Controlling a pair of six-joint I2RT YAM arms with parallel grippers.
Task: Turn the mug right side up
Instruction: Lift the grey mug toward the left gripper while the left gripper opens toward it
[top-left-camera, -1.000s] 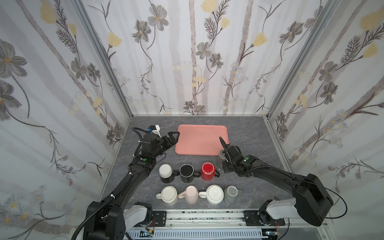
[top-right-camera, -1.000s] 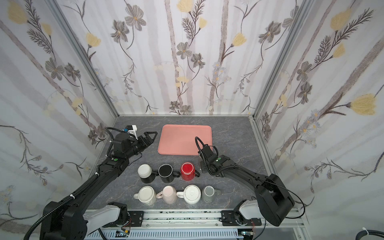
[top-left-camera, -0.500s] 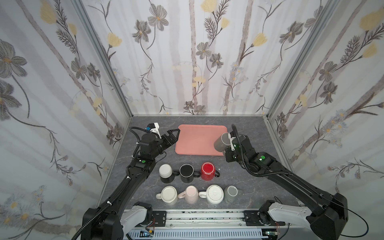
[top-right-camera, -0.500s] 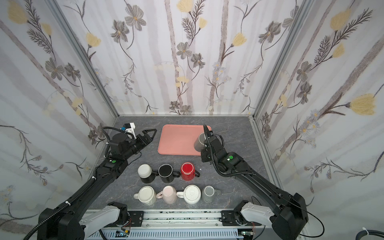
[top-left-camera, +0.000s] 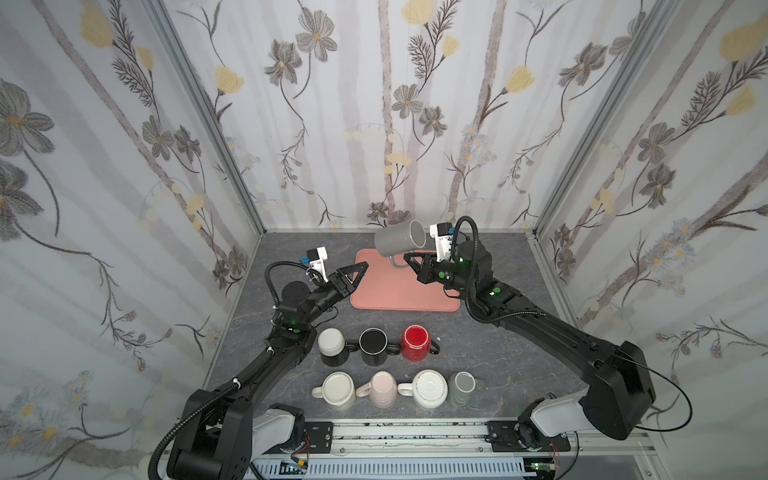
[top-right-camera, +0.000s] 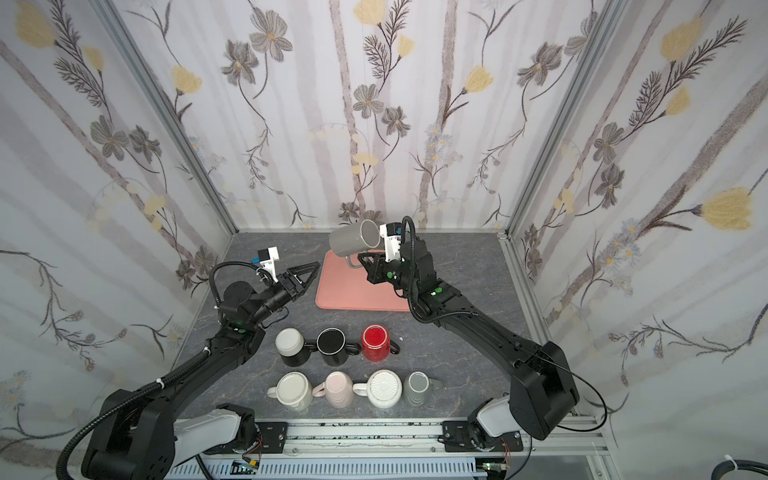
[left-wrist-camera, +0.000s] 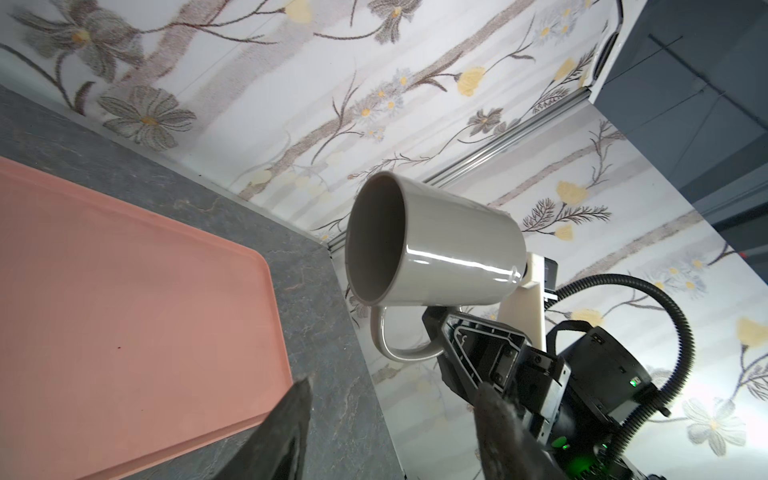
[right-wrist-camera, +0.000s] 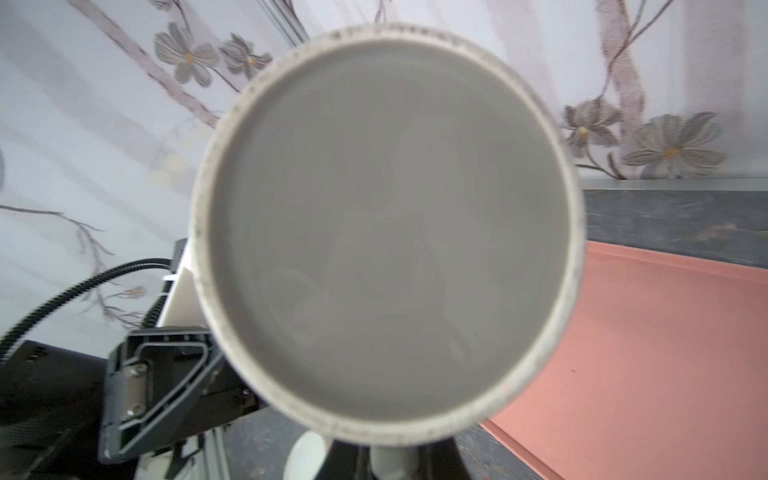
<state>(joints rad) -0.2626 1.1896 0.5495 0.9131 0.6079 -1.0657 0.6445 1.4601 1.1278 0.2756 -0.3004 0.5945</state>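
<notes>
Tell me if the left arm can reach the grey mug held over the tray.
Probably yes. The grey mug hangs sideways from the right claw by its handle, mouth toward the left claw, with open air between them.

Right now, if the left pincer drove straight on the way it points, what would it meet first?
The left pincer would probably meet the grey mug at its mouth, held aloft by the right pincer near the far edge of the pink tray. Height is unclear; it might pass underneath.
</notes>
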